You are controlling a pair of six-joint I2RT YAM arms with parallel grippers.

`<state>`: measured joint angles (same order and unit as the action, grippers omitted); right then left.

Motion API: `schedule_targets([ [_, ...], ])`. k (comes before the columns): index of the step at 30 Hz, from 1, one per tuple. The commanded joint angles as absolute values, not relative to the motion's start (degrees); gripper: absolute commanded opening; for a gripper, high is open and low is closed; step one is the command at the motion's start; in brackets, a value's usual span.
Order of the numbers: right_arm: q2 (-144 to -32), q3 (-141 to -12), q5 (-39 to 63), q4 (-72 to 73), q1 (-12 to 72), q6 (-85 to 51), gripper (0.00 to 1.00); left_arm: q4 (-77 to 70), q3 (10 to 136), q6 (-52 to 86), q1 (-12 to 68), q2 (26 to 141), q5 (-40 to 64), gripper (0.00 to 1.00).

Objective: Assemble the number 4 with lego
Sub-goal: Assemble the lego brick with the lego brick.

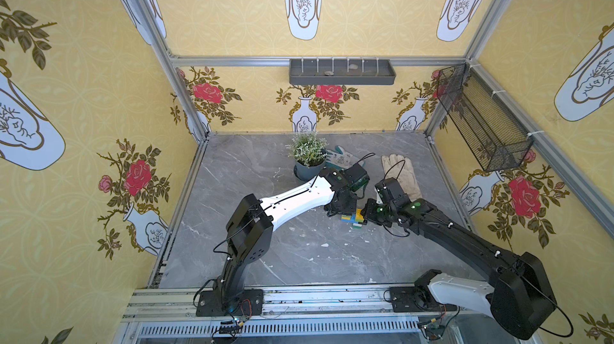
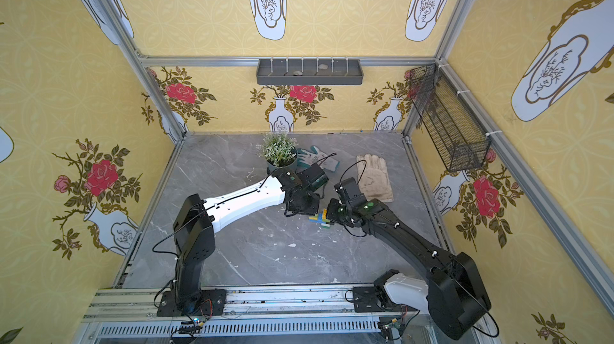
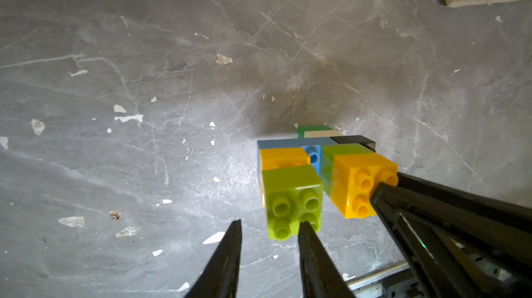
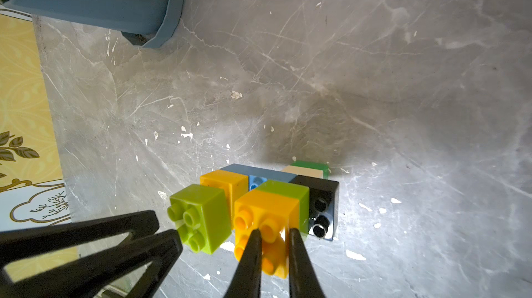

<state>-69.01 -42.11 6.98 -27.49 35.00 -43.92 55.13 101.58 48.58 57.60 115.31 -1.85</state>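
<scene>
The number 4 [image 3: 313, 157] stretches straight ahead of your left gripper [image 3: 271, 222], which is slightly open and empty; your right gripper [image 4: 275, 229], closed, touches its yellow prong.

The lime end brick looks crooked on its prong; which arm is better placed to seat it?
Left: the left gripper, open, sits at the lime brick, one fingertip on its studded face. The right gripper, shut, is against the yellow brick on the other prong.
</scene>
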Motion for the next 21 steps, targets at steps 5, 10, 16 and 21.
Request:
schedule_targets([
  [5,-70.65,-41.31,4.11,-39.55,34.98,-43.16,0.11,56.43,103.9,47.29,57.15,117.24,-1.95,0.34],
  [10,-70.51,-41.31,4.13,-39.73,34.81,-43.09,0.11,55.93,103.98,47.96,57.29,115.55,-1.78,0.43],
  [16,-70.58,-41.31,4.27,-39.64,34.47,-42.8,0.12,55.13,103.84,48.59,57.57,116.33,-0.63,0.49],
  [21,-70.49,-41.22,4.31,-39.72,34.28,-42.65,0.11,55.13,103.81,48.86,57.77,117.58,-0.35,0.48],
])
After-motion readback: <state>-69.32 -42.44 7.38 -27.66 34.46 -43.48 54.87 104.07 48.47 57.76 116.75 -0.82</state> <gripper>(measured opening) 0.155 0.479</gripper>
